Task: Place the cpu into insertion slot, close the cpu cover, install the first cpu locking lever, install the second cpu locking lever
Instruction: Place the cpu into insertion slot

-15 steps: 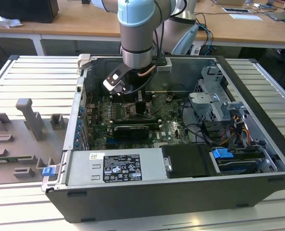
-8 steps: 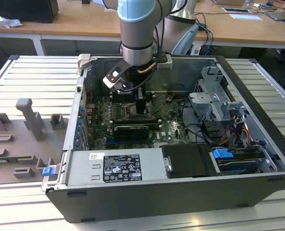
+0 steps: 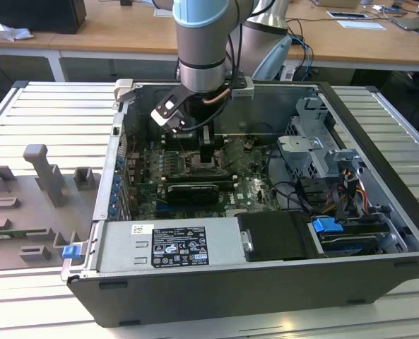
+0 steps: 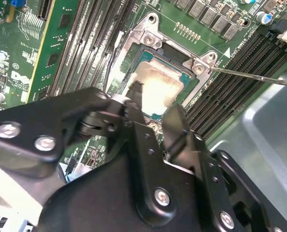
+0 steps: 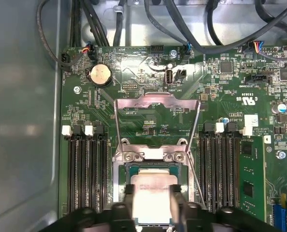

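The cpu (image 5: 153, 186) (image 4: 158, 82), a pale silver-beige square, lies in the insertion slot (image 5: 155, 155) (image 4: 201, 65) on the green board. My gripper (image 5: 154, 194) (image 4: 155, 104) (image 3: 208, 152) reaches down into the computer case, and its two black fingers (image 5: 129, 193) are closing around opposite edges of the chip. The cpu cover (image 5: 158, 100), a silvery frame, stands flipped open beyond the socket. Two thin locking levers (image 5: 116, 130) (image 5: 195, 135) stand raised at its sides; one lever rod (image 4: 254, 77) also shows in the second wrist view.
Long black memory slots (image 5: 85, 174) (image 5: 220, 174) flank the socket closely. A coin battery (image 5: 99, 74) and cables (image 5: 191, 29) lie beyond the cover. The open case holds a drive cage (image 3: 315, 141) and a power supply (image 3: 174, 244). Grey fixtures (image 3: 39, 176) stand at the exterior view's left.
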Motion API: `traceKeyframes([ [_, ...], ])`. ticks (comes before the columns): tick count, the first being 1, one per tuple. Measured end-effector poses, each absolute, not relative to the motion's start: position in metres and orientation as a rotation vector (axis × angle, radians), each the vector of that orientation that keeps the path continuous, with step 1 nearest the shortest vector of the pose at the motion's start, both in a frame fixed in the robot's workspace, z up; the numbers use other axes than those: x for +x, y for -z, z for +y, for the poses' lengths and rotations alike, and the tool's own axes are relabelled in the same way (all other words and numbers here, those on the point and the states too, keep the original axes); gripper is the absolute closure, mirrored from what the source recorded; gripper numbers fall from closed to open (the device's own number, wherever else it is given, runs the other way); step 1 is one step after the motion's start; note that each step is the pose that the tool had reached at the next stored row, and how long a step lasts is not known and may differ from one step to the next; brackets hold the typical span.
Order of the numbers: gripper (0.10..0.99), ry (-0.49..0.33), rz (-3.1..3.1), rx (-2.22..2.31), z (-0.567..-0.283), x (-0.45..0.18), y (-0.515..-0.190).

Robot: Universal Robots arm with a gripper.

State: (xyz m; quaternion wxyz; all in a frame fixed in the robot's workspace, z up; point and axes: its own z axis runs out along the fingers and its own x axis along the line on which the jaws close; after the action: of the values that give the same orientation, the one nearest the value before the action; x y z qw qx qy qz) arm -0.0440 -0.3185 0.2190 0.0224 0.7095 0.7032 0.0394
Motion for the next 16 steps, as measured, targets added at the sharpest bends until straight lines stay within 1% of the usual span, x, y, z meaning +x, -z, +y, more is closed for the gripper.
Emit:
traceKeyframes([
  [2,0.796,-0.121,2.178,2.197,-0.3186,-0.044,-0.2191],
  [3,0.796,-0.12,2.178,2.197,-0.3186,-0.044,-0.2192],
  [6,0.976,-0.118,2.177,2.196,-0.3187,-0.044,-0.2194],
  [16,0.98,-0.115,2.176,2.195,-0.3188,-0.044,-0.2214],
])
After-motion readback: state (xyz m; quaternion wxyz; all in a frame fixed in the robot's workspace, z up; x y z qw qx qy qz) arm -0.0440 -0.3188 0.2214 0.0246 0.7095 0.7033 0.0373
